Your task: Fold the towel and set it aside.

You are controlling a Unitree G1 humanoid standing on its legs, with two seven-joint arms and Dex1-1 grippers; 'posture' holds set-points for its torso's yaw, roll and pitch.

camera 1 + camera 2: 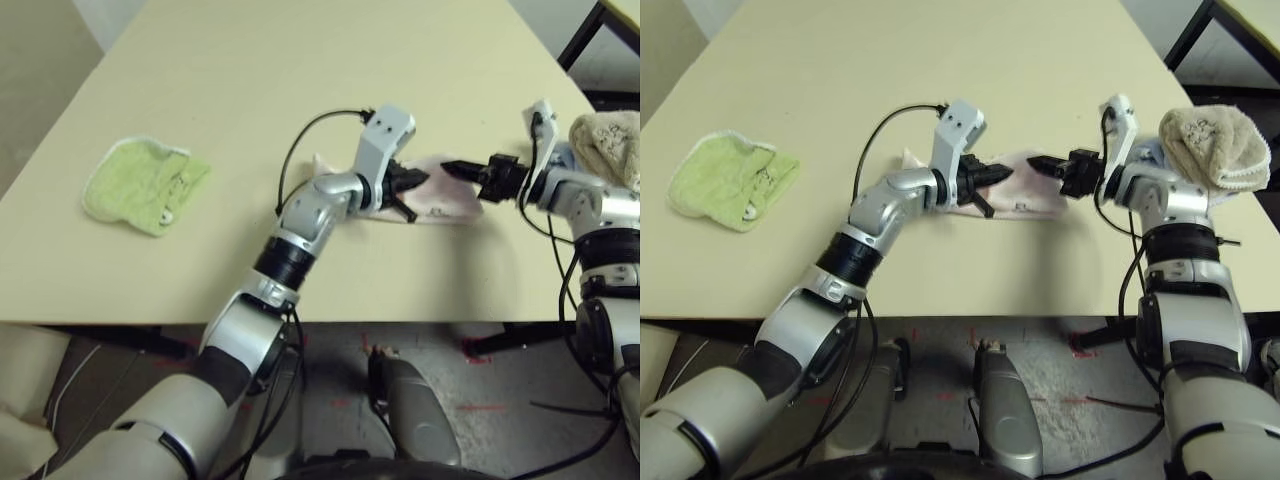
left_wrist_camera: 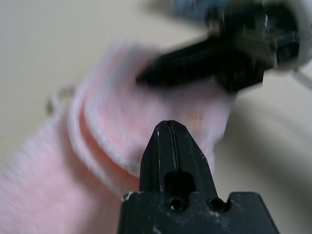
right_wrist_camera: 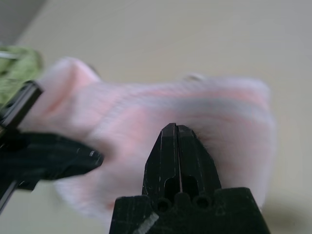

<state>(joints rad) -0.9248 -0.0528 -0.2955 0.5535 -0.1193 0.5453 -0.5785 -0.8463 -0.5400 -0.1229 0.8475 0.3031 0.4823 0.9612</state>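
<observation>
- The towel [image 1: 1025,190], pale pink and already bunched into a narrow doubled strip, lies near the table's [image 1: 940,60] front edge, right of centre, with both arms closing on it from opposite ends
- The left gripper [image 1: 415,185] hangs over the towel's left half, its two black fingers pressed together with no cloth between them, as the left wrist view shows
- The right gripper [image 1: 1048,163] points in over the towel's right end, its fingers likewise together and holding nothing
- Likely trouble: the two sets of fingertips sit close and aimed at each other, so a further reach from either side could knock them together; with neither holding cloth, a push might also slide the loose fold open or nudge the strip toward the front edge
- A light green cloth [image 1: 145,185] lies well apart near the left edge, out of the way
- A beige cloth [image 1: 1215,145] sits folded at the right edge, just behind the right arm, crowding that side as a set-down spot
</observation>
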